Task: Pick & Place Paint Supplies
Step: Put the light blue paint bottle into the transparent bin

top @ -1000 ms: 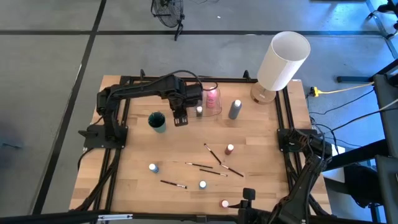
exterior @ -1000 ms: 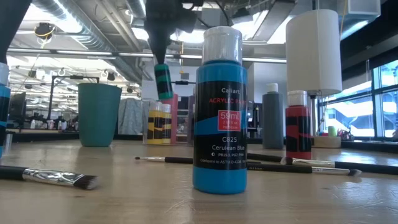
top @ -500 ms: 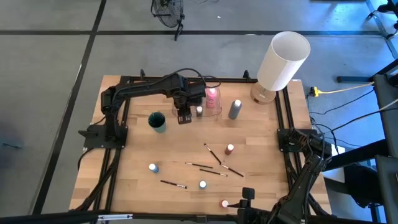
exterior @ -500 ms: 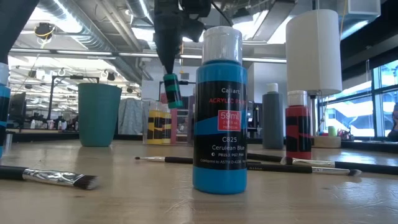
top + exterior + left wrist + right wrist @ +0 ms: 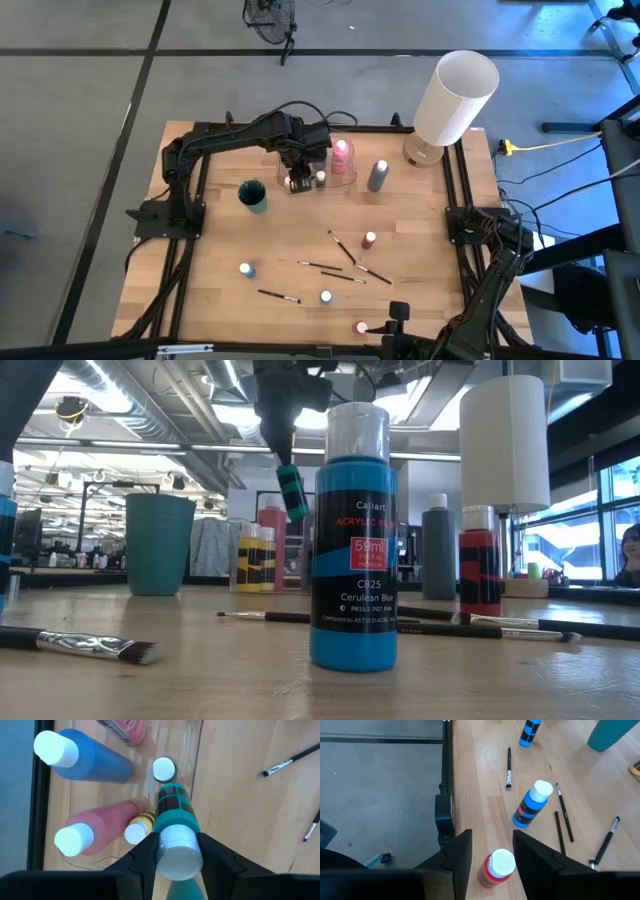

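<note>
My left gripper (image 5: pixel 300 180) hangs over the far middle of the table, shut on a small green paint bottle (image 5: pixel 172 812). Right below and beyond the bottle stands a clear container (image 5: pixel 342 165) holding a blue bottle (image 5: pixel 85 757), a pink bottle (image 5: pixel 100 827), a yellow bottle (image 5: pixel 139 826) and another small white-capped one (image 5: pixel 164 769). My right gripper (image 5: pixel 492 845) waits open at the table's near edge; a red bottle (image 5: pixel 497 866) stands on the table just beyond its fingers, untouched. My left gripper pinches the green bottle's white cap (image 5: pixel 174 854) between its two fingers. The fingers come from above, pointing steeply down. The bottle (image 5: pixel 292 493) hangs below them, tilted, lifted clear of the table and above the container's bottles.
A teal cup (image 5: pixel 253 195) stands left of the gripper, with a grey bottle (image 5: pixel 377 175) and a big white lamp (image 5: pixel 455 95) at the far right. Blue bottles (image 5: pixel 245 269), a red bottle (image 5: pixel 370 240) and several paintbrushes (image 5: pixel 340 245) lie scattered over the near half.
My left gripper has carried the green bottle toward the table's far right, from beside the teal cup to the clear container, rising slightly. The bottle stays in the hold and now hangs more tilted.
</note>
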`<state>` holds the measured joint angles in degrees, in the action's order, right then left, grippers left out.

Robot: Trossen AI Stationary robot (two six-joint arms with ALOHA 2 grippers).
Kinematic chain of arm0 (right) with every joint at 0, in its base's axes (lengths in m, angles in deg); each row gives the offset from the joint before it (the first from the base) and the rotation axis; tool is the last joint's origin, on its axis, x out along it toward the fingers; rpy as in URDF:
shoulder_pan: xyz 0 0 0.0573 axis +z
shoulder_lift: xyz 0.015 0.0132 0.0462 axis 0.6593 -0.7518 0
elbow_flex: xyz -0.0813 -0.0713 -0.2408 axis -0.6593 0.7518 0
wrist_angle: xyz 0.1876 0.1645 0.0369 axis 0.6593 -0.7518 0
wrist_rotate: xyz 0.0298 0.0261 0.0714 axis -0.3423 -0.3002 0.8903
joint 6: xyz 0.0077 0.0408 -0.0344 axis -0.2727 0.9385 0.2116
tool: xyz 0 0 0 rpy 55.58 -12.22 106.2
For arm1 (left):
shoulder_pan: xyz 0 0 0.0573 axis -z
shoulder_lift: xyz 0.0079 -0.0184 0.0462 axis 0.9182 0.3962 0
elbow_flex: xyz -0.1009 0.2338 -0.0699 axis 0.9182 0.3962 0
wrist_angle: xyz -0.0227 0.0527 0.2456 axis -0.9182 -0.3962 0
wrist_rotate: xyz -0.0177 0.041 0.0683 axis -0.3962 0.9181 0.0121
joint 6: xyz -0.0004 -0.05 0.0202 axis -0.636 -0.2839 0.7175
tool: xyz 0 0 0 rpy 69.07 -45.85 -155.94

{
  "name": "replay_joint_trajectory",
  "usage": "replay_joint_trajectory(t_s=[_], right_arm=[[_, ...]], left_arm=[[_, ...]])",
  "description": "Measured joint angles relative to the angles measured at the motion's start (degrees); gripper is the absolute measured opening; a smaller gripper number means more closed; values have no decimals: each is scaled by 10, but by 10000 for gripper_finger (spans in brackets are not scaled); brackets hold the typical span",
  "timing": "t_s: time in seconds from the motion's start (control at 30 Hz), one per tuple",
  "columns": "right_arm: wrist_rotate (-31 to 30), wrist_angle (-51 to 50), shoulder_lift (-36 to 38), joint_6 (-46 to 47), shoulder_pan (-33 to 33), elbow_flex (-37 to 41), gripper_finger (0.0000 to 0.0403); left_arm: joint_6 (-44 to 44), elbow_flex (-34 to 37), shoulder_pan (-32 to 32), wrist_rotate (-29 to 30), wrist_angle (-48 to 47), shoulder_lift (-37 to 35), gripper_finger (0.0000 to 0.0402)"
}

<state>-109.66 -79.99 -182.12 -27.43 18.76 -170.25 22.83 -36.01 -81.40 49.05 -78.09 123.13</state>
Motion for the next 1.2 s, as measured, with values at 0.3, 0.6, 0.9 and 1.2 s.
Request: replay_joint_trajectory(t_s=[0.3,0.6,0.9,1.2], right_arm=[[0,0,0,2,0,0,144],[0,1,0,2,0,0,144],[0,0,0,1,0,0,144],[0,2,0,6,0,0,144]], left_arm=[[-1,0,-9,-6,-1,27,116],[18,0,-22,-16,-1,57,116],[14,0,-26,-15,-3,57,116],[13,0,-27,-16,-7,68,116]])
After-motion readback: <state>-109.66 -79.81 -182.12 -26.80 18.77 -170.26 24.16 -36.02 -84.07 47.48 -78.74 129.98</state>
